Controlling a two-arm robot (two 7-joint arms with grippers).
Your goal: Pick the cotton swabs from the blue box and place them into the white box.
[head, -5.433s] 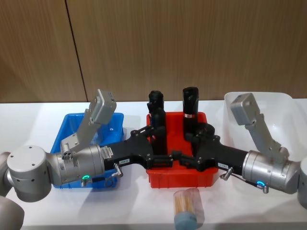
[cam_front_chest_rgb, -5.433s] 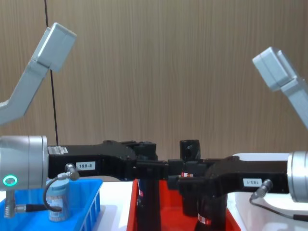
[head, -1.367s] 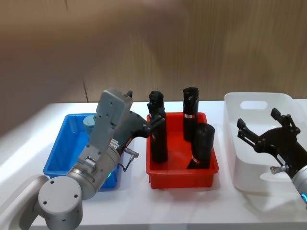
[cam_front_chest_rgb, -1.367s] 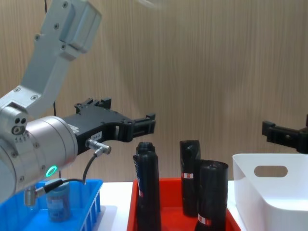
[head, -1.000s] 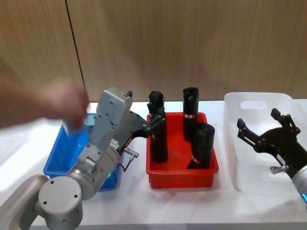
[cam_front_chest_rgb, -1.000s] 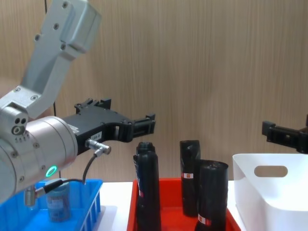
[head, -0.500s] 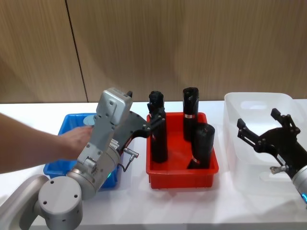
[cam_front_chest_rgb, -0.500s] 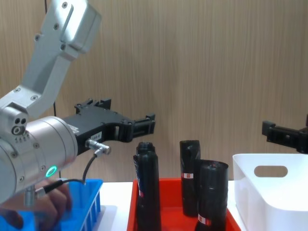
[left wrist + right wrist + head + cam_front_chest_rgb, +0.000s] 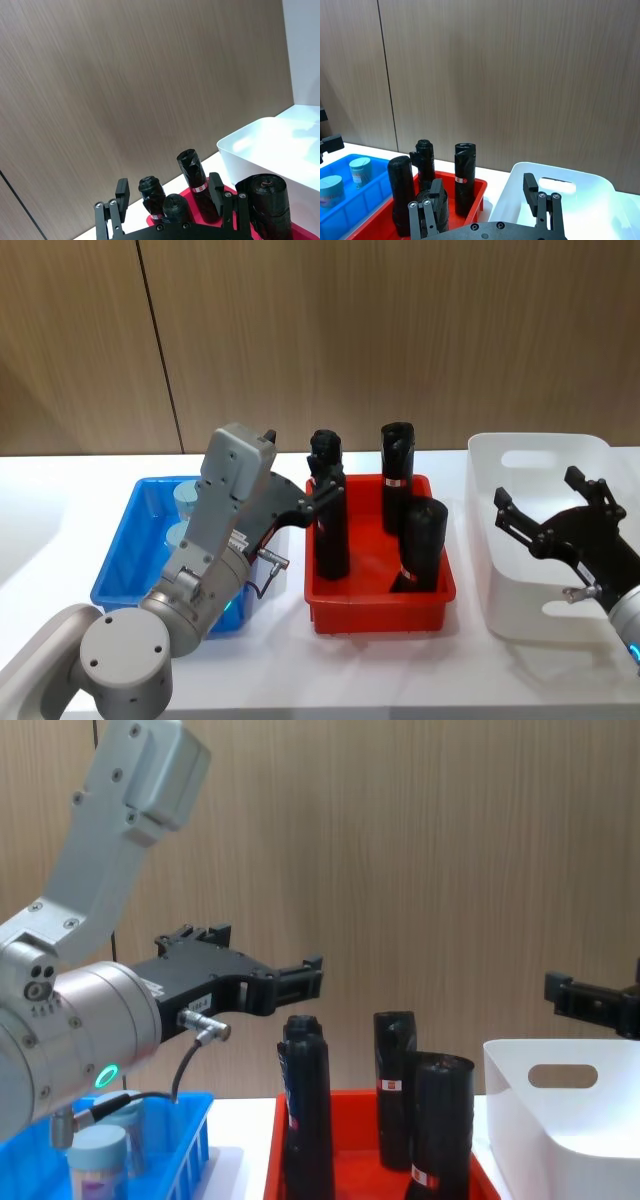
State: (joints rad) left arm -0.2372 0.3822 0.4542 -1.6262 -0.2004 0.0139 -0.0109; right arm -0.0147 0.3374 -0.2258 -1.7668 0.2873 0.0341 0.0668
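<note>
Blue box [image 9: 120, 570] holds two cotton swabs [image 9: 360, 170]; your left gripper [image 9: 322, 490] and right gripper [image 9: 540, 510] both apart, empty.

No legible text, brand or number anywhere.

A small white sticker with dark characters sits on the black body of the left pincer [image 9: 282, 985], too small to read. The tall black rolls [image 9: 394, 1092] standing in the red plastic tray [image 9: 380, 612] carry narrow red-and-white label bands; any print on them cannot be made out. The near clear plastic cotton swab tub with a pale blue-grey lid [image 9: 97, 1162] in the bright blue slotted box [image 9: 190, 1145] shows a faint pinkish mark on its side, also unreadable.
</note>
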